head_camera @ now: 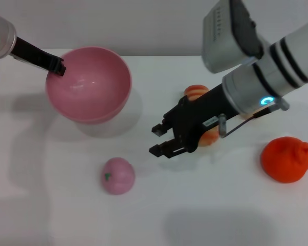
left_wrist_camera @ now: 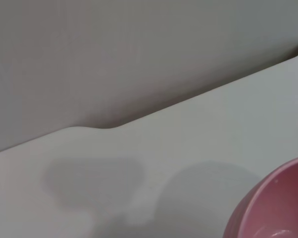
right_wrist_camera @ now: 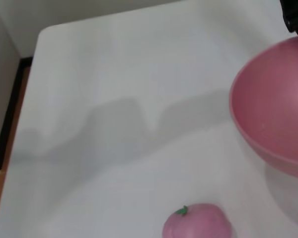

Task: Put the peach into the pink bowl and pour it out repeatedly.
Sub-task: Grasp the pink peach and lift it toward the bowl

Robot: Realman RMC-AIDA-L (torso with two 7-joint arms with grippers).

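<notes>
Right gripper [head_camera: 160, 139] agape — peach [head_camera: 117, 176] on table just beside (untouched); left gripper [head_camera: 58, 67] pinching pink bowl [head_camera: 92, 87] rim.

I count one pink bowl [head_camera: 88, 84] on my bench [head_camera: 51, 215], and I take it as my landmark. One peach [head_camera: 117, 176] lies in front of the bowl, apart from it. To the bowl's right I count two peach-orange fruits [head_camera: 196, 92], partly hidden, and one orange-red fruit [head_camera: 286, 159] farther right. Five things altogether.
</notes>
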